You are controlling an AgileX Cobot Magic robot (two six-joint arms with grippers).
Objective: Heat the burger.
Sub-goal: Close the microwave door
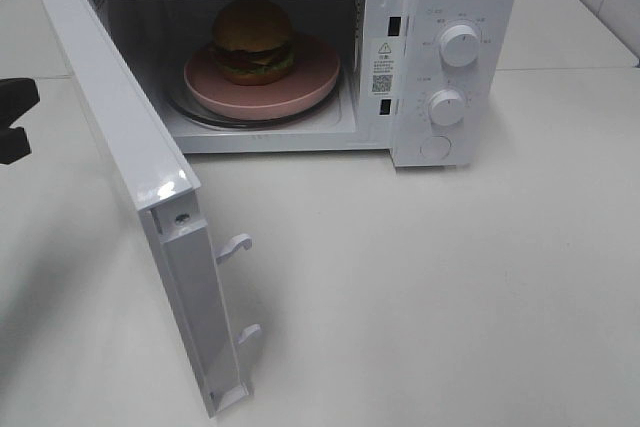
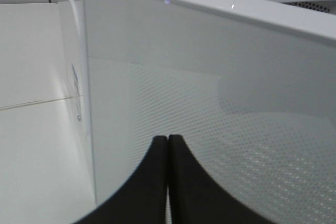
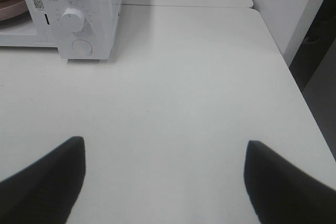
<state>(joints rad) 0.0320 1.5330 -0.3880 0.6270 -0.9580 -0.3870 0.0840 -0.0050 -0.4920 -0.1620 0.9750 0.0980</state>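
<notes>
White table [image 1: 450, 297] fills the work area, with a white microwave [image 1: 455, 7] standing at its far side.

**Location of the load.** We find the burger [image 1: 252, 40] inside the oven cavity, sitting upright on a pink plate [image 1: 300, 87]. We judge loading to be complete.

**Step in hand.** The door [image 1: 110, 127] stands wide open, swung out toward the left arm's side, with its two latch hooks [image 1: 235, 244] exposed on the free edge. We judge the current step to be closing the door.

**Tool state.**
- Left gripper [image 2: 168, 145]: the jaws are fully closed, fingertips pressed together, and they grasp nothing. The tips point at the outer face of the door and sit very near it. We cannot confirm contact from these views.
- Right gripper [image 3: 165, 142]: the jaws are spread wide and empty. It hangs over bare table, apart from the control panel side of the oven.

**Next move.** We expect the closed left fingertips to serve as a pusher. The push should travel along the door's swing until both hooks seat in the front frame. After that, the knobs [image 1: 459, 44] on the panel need turning, and the right arm is the nearer one for that.
</notes>
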